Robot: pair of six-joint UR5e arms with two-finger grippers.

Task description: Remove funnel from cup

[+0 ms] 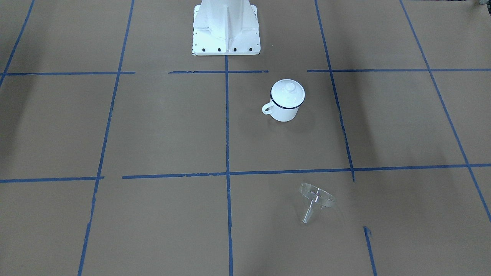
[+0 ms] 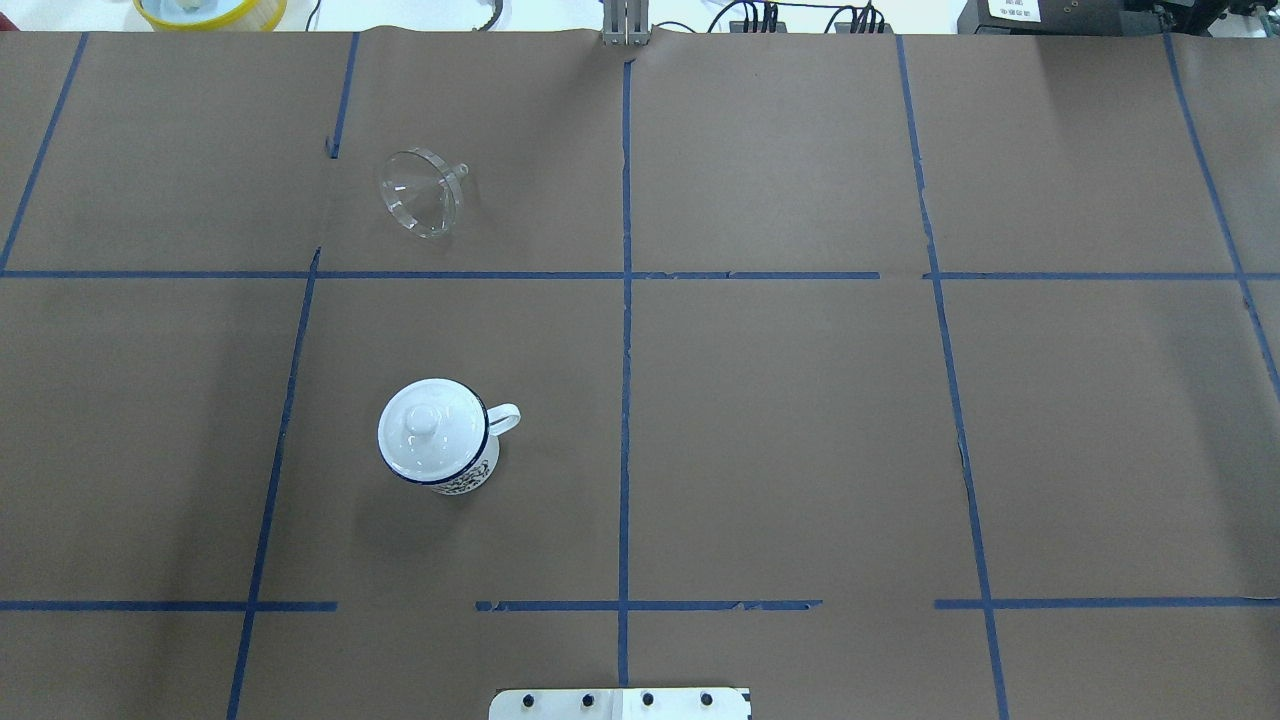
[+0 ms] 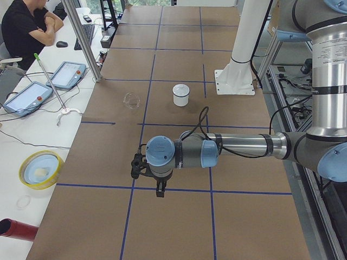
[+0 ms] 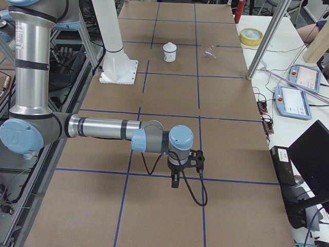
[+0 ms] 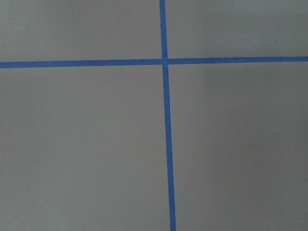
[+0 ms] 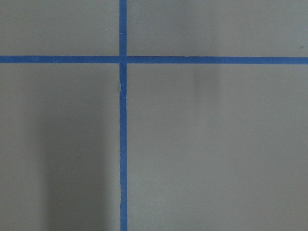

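The clear funnel (image 1: pixel 316 199) lies on its side on the brown paper, spout pointing away from the cup; it also shows in the overhead view (image 2: pixel 422 190). The cup (image 1: pixel 285 107), a white mug with a dark blue rim, stands upright well apart from the funnel (image 2: pixel 445 465) and has a white knobbed lid (image 2: pixel 430 425) on top. My left gripper (image 3: pixel 158 189) shows only in the exterior left view, far from both things. My right gripper (image 4: pixel 175 181) shows only in the exterior right view, at the table's other end. I cannot tell whether either gripper is open or shut.
The robot's white base (image 1: pixel 225 28) stands at the table's far edge behind the cup. A yellow bowl (image 3: pixel 40 169), a red cylinder (image 3: pixel 16 230), teach pendants (image 3: pixel 27 97) and a metal post (image 3: pixel 81 38) are on the operators' side. A person (image 3: pixel 27 27) sits there.
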